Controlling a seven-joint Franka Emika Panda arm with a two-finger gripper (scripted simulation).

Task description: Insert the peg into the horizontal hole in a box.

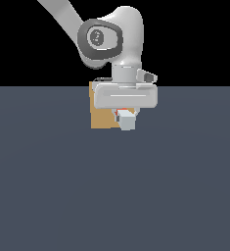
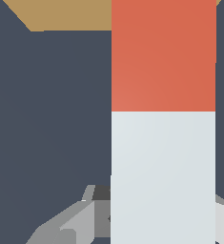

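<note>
Exterior view
arm: white Panda arm comes down from the top of the picture; its wrist block hangs low over the dark blue-grey desk (image 1: 111, 196).
claw: claw (image 1: 126, 116) points down under the white hand bar, clamped on the peg; the fingers themselves are mostly hidden by the bar and the peg end.
peg: peg (image 1: 127, 120) is seen almost end-on, a pale grey-white square face towards the camera, with a sliver of orange-red just behind it at the upper edge.
box: tan box (image 1: 103, 117) stands on the desk right behind the hand, largely covered by it; its bare part shows on the exterior view's left of the peg.
hole: cannot tell; hidden behind hand and peg.

Wrist view
peg: long bar runs away from the camera, grey-white near half (image 2: 163, 176), orange-red far half.
box: tan strip (image 2: 70, 14) lies at the far end of the peg; the orange-red end overlaps it in the picture. Touching or apart: cannot tell.
claw: grey finger parts (image 2: 80, 224) flank the near end of the peg, closed against it.
hole: not visible.
</note>
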